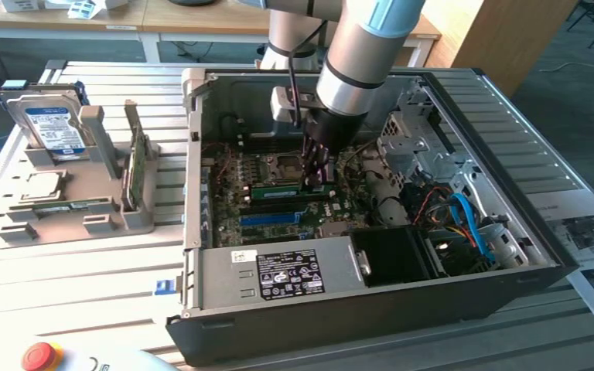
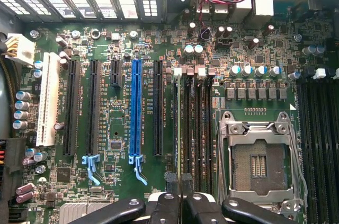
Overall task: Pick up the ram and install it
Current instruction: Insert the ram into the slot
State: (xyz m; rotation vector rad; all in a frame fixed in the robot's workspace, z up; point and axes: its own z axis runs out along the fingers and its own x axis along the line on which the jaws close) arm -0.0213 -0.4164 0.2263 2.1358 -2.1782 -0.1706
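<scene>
The gripper (image 1: 320, 179) is down inside the open computer case (image 1: 380, 325), just over the green board (image 1: 225, 220). Its two fingers are squeezed close together, pinching the ram (image 1: 276, 189). The ram is a thin green stick. It stands on its edge in a slot on the board, right next to the square chip socket (image 1: 279, 164). A long blue slot (image 1: 273, 219) lies near it, side by side with it. On the exterior view's left, a grey holder (image 1: 80, 212) stands on the table with a hard drive (image 1: 52, 127) in it.

In the wrist view, the black fingers (image 2: 165, 208) nearly touch each other. They sit over the row of dark memory slots (image 2: 193, 128). These slots lie between the blue slot (image 2: 136, 107) and the silver chip socket (image 2: 260, 163).
</scene>
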